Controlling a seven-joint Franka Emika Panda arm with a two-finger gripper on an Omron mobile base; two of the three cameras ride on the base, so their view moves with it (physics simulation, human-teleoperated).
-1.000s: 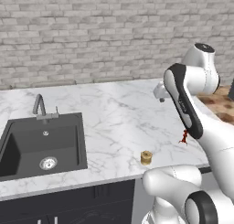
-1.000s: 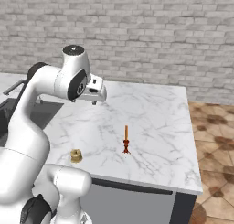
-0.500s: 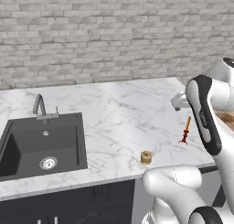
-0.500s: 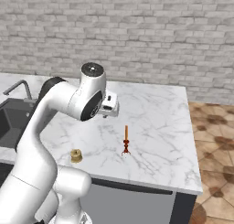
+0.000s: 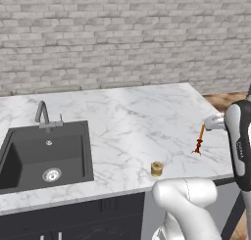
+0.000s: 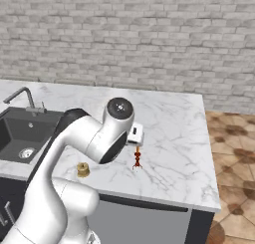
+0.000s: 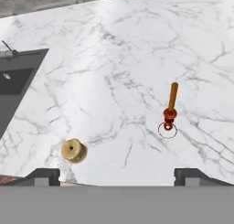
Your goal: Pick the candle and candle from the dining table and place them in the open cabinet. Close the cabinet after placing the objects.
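Upright, a thin orange candle (red holder underneath).

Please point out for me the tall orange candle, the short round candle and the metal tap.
tall orange candle (image 7: 172,96), hand view, on its upper stick.
short round candle (image 7: 73,150), hand view, on its flat round face.
metal tap (image 5: 41,111), left base view, on its curved spout.

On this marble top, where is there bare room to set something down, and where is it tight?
Bare marble runs from the sink to the right end of the dining table, along the brick-wall side. It is tighter at the near edge, where the short candle and tall candle stand apart, below the open gripper.
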